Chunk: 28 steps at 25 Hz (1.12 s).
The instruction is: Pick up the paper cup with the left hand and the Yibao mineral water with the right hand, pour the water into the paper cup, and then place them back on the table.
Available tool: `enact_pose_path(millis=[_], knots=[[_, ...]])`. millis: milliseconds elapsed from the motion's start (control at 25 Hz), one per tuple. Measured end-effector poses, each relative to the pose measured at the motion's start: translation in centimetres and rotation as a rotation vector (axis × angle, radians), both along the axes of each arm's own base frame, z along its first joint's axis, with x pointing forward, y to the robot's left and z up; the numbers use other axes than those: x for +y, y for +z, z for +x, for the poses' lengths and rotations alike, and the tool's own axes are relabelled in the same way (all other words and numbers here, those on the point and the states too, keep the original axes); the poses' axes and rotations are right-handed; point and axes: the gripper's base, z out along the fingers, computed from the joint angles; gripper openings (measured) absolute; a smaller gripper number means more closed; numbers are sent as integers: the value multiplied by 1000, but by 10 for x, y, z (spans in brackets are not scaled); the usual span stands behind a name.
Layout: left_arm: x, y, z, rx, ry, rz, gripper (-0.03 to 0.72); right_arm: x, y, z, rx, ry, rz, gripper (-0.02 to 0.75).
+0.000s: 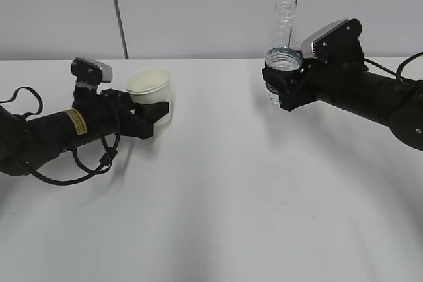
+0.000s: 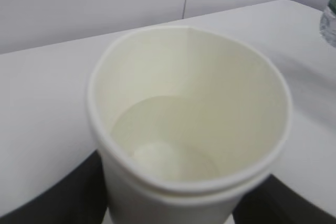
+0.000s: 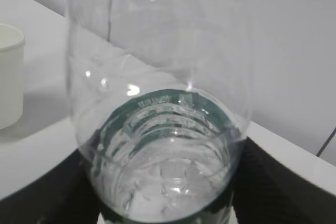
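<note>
Left of the Yibao mineral water clamped upright in my right pincer, my left pincer gripped the paper cup above the worktop; widening that gap levelly seemed wise after pouring, before setting the cup down.

No readable text anywhere, yellow sticker on the left arm carries dark print too small to make out, green label band of the Yibao mineral water at right shows blurred, illegible lettering through the plastic
</note>
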Motion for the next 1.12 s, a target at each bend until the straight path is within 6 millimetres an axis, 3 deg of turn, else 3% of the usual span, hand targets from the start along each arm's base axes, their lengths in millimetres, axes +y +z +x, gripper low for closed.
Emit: enact_pose_path(millis=[480,1120], knots=[[38,-5,10,17,95,64,412,2,-1,-1,50,6,70,484],[43,-10,10,25,94,135,412,3,-1,-2,66,18,84,484]])
